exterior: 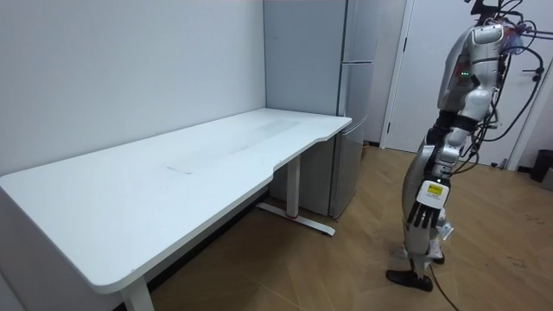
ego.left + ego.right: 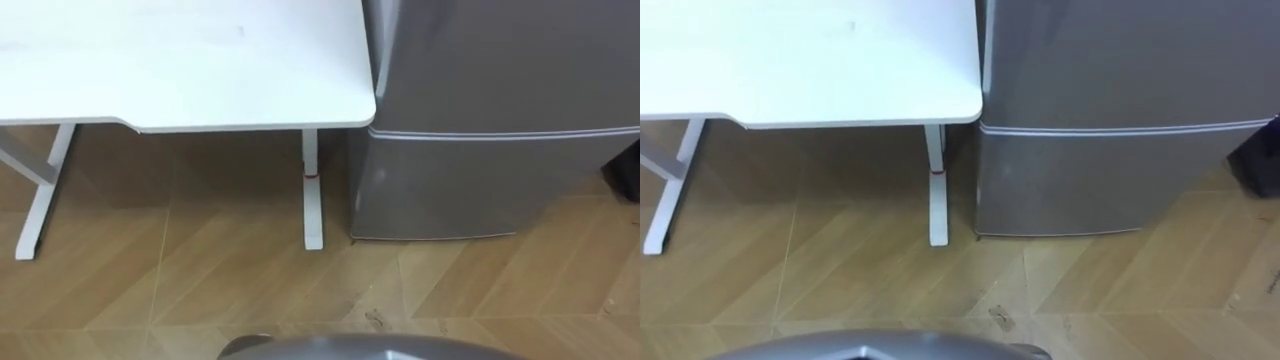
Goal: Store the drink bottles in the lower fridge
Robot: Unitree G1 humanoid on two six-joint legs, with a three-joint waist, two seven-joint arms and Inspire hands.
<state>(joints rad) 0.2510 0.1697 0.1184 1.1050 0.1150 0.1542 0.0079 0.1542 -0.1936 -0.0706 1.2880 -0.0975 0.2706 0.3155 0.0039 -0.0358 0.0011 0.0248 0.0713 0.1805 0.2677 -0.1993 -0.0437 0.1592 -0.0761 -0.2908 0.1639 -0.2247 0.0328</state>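
A grey fridge stands straight before me, to the right of a white table. Its lower door is closed, and a thin seam divides it from the upper door, also closed. In the room view I stand on the wood floor about a step from the fridge, facing it. My left hand hangs at my side with its fingers straight and holds nothing.
The white table reaches up to the fridge's left side, and its white leg stands close to the lower door. A dark object sits on the floor right of the fridge. A white room door is behind me.
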